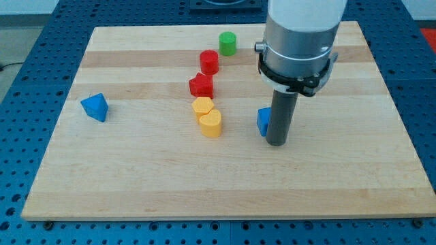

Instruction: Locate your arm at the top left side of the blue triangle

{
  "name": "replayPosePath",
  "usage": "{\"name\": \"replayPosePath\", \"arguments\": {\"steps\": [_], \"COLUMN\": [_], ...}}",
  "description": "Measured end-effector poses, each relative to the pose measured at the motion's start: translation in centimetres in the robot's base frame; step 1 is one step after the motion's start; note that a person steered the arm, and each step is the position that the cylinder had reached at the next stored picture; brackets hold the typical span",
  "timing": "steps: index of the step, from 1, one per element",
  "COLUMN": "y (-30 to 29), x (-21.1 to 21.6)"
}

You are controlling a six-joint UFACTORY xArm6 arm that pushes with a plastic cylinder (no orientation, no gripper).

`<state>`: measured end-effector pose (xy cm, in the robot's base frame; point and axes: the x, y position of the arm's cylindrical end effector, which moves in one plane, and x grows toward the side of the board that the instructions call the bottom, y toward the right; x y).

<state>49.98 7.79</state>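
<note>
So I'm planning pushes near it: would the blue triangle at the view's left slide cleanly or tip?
The blue triangle looks squat and flat-based, so it probably slides rather than tips. Its angled sides may make it turn under an off-centre push. My tip is far off, beside another blue block.

The scene was bright and evenly lit, with soft light that seemed to come from above. The wooden board (pixel 225 170) showed no strong glare, only a mild pale sheen along its lighter strips. Shadows were short and faint (the clearest one lay just at the foot of the dark rod, around my tip (pixel 276 143)). The picture was mostly sharp, and the board's edges looked straight, without visible bending near the corners.
</note>
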Motion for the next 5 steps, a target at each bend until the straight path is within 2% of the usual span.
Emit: {"name": "replayPosePath", "arguments": {"steps": [1, 2, 3, 4, 5], "y": [-0.5, -0.2, -4.3, -16.2, -29.9], "x": [-0.8, 0.9, 6.5, 6.5, 2.9]}}
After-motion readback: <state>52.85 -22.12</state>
